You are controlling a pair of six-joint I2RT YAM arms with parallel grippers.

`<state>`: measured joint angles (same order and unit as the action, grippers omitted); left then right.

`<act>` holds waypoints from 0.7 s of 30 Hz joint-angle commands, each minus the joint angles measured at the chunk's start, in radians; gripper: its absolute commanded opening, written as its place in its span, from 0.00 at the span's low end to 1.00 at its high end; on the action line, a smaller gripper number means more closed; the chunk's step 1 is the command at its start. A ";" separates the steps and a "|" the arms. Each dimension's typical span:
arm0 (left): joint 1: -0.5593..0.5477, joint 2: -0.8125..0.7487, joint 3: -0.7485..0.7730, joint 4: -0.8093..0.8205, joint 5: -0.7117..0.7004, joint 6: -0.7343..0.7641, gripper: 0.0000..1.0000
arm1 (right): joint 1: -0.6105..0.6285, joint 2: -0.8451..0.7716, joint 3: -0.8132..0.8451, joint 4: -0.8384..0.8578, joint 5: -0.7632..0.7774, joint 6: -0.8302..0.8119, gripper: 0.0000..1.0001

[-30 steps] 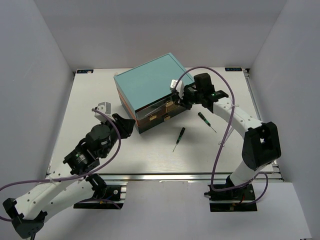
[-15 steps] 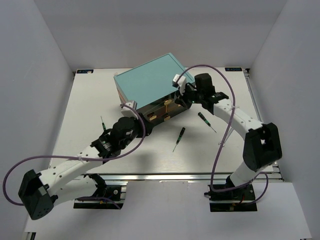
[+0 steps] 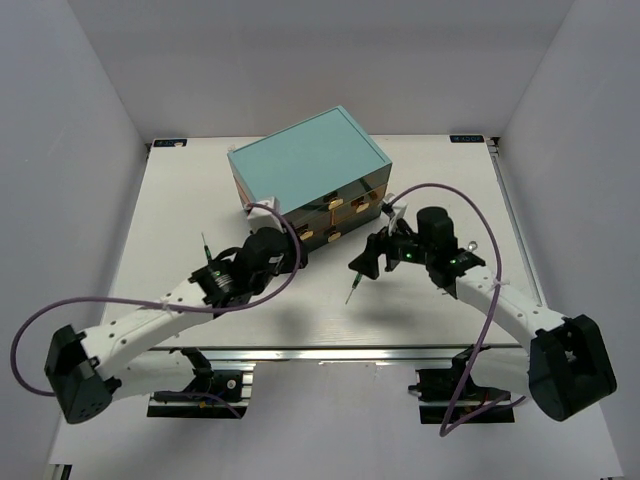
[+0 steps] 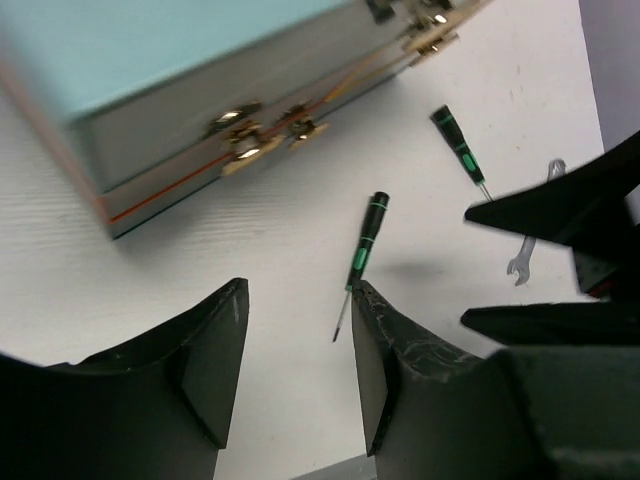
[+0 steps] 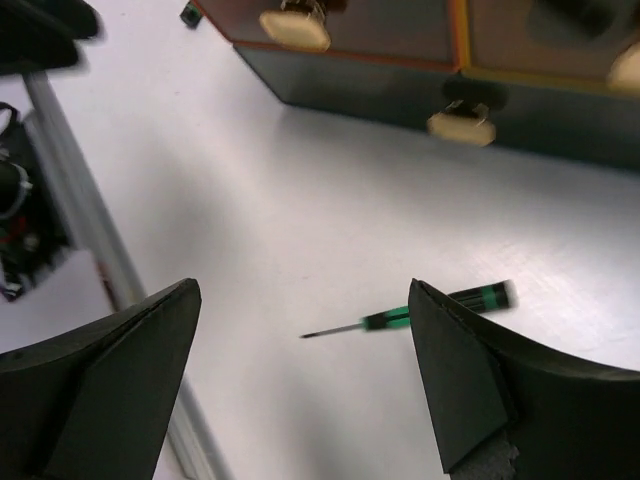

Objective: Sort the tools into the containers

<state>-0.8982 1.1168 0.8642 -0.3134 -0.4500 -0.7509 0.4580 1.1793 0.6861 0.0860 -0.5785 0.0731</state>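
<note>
Screwdriver [image 5: 465, 302] flat on table [image 5: 300, 180], before chest [image 3: 305, 160]; drawers [image 3: 335, 215] look shut to us. Shaft runs nearly along closing line of right gripper [image 5: 302, 300], handle toward its right finger; we judge wrist turn needed. Right gripper above it, jaws spread, empty. Left gripper [image 4: 297, 310] also spread and empty, farther off. Other screwdriver [image 4: 458, 150] and wrench [image 4: 519, 264] lie well apart.

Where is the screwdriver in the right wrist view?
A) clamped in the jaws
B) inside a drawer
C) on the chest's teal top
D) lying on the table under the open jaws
D: the screwdriver lies flat on the table, with the right gripper jaws wide open above it.
</note>
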 commanded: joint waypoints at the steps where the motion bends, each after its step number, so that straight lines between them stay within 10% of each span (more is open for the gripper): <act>1: -0.002 -0.145 0.010 -0.211 -0.140 -0.083 0.56 | 0.117 -0.015 -0.034 0.254 0.182 0.298 0.89; 10: -0.001 -0.500 -0.082 -0.512 -0.257 -0.284 0.58 | 0.307 0.233 0.056 0.394 0.423 0.522 0.89; 21: -0.001 -0.535 -0.086 -0.573 -0.286 -0.312 0.60 | 0.343 0.462 0.227 0.520 0.536 0.574 0.85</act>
<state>-0.8982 0.5922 0.7891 -0.8722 -0.7006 -1.0378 0.7856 1.6222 0.8436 0.5041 -0.1192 0.6182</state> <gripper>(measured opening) 0.595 0.854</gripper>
